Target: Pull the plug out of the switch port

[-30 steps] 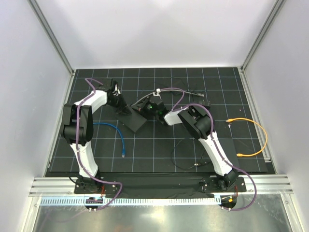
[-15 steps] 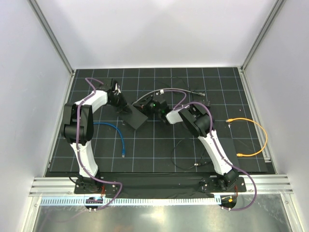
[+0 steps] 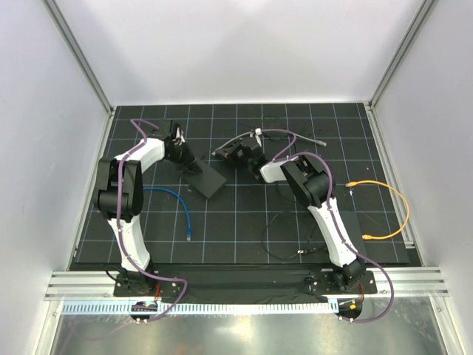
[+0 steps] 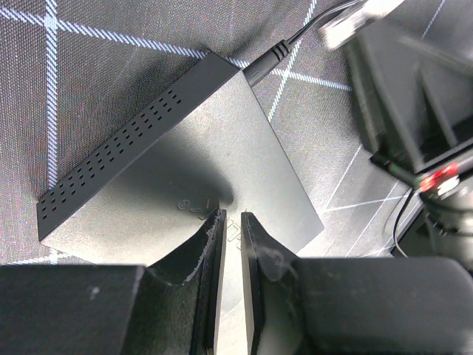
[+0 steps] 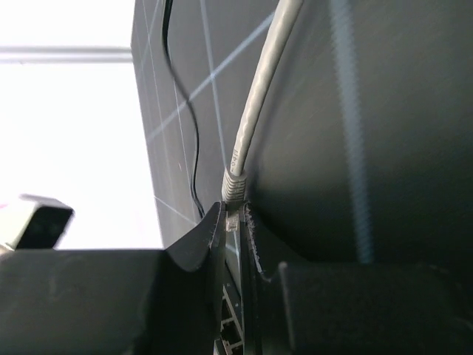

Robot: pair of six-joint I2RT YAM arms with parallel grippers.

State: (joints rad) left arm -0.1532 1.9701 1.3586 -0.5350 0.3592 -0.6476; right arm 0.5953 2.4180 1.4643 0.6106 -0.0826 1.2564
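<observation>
White-walled enclosure [image 3: 244, 52], black grid mat [image 3: 236, 214] across the floor. Switch [image 3: 206, 180] lies flat on the mat, left of centre: a dark slim box with a row of vent slots along one side and a black power lead [image 4: 275, 53] entering at a far corner. Left gripper [image 4: 230, 222] sits on the switch's top face, fingers drawn almost together with only a thin slit between them, nothing held in that slit and the tips against the lid. Right gripper [image 5: 235, 216] is pinched onto the plug [image 5: 233, 222] – the clear connector is caught between the fingertips, and the grey cable [image 5: 255, 111] rises from its boot and curves away. In the overhead view that gripper and its plug stand apart from the switch, just beyond its far right corner; the grey cable loops back across the mat toward the right. Elsewhere on the mat: blue cable [image 3: 182, 204] near the left arm, orange cable [image 3: 395, 203] at the right edge, thin black wire [image 3: 284, 240] near the right arm's base.
</observation>
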